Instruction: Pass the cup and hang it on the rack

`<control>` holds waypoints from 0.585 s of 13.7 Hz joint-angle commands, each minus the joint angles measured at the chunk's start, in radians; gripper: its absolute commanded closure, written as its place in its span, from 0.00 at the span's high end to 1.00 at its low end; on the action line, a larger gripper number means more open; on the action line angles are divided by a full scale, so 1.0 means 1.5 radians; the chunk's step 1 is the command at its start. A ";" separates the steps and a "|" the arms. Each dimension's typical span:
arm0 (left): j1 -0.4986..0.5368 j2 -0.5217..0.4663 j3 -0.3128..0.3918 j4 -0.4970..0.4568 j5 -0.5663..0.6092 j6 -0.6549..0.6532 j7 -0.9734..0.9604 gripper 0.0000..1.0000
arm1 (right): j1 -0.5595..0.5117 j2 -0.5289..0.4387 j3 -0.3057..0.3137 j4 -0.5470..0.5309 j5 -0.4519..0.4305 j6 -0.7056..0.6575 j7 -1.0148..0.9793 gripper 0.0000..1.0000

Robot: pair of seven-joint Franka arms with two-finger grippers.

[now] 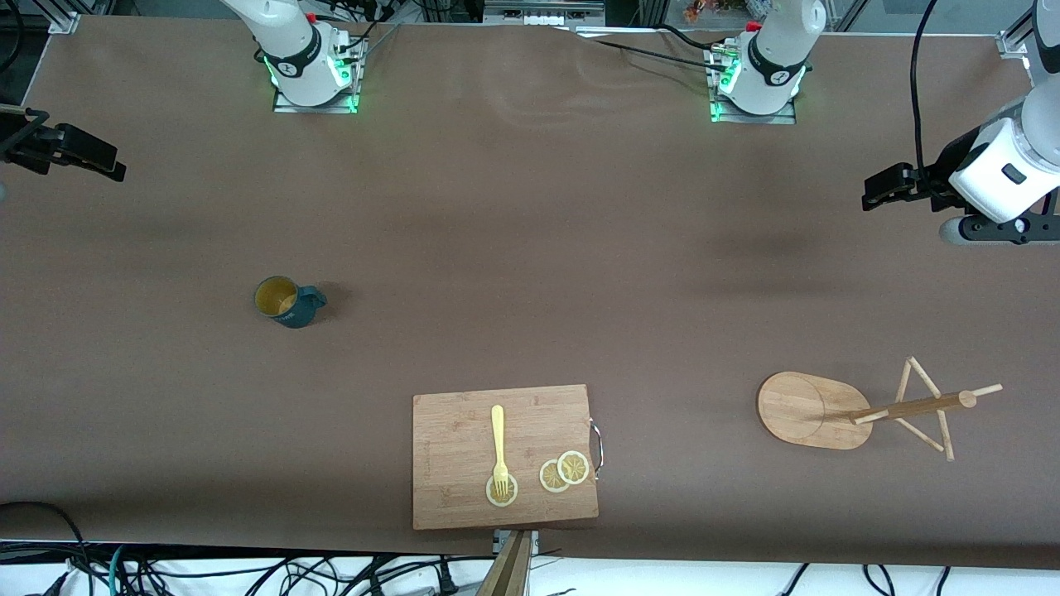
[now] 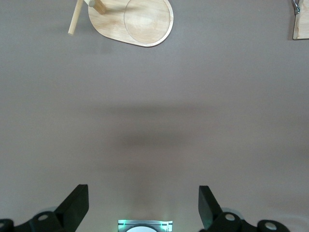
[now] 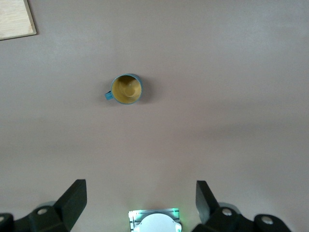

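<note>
The dark teal cup [image 1: 286, 302] stands upright on the brown table toward the right arm's end, its tan inside showing and its handle pointing toward the left arm's end. It also shows in the right wrist view [image 3: 126, 90]. The wooden rack [image 1: 807, 410] stands toward the left arm's end, its pole and pegs [image 1: 919, 406] bare; its oval base shows in the left wrist view [image 2: 140, 21]. My right gripper [image 1: 83, 153] hangs open and empty over the table's right-arm end, also in its wrist view [image 3: 141, 191]. My left gripper [image 1: 886, 186] hangs open and empty over the left-arm end, also in its wrist view [image 2: 143, 193].
A rectangular wooden cutting board [image 1: 447, 463] lies near the front camera's edge between cup and rack, with a yellow fork [image 1: 498, 439] and lemon slices [image 1: 563, 472] on it. The arm bases [image 1: 315, 74] [image 1: 758, 79] stand along the farthest edge.
</note>
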 commanded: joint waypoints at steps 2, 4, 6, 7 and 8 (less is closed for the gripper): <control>0.003 0.000 -0.005 -0.001 0.017 -0.010 -0.004 1.00 | -0.008 -0.003 0.010 0.000 -0.013 -0.006 0.008 1.00; 0.003 0.001 -0.004 -0.001 0.017 -0.010 -0.003 1.00 | -0.009 -0.002 0.010 0.001 -0.012 -0.005 0.007 1.00; 0.003 0.001 -0.004 0.002 0.017 -0.010 -0.003 1.00 | -0.007 -0.001 0.011 0.001 -0.011 -0.004 0.008 1.00; 0.003 0.002 -0.004 0.007 0.017 -0.010 -0.004 1.00 | -0.006 -0.001 0.011 0.001 -0.011 -0.004 0.009 1.00; 0.003 0.002 -0.004 0.009 0.016 -0.009 -0.004 1.00 | -0.005 -0.001 0.012 0.001 -0.011 -0.003 0.010 1.00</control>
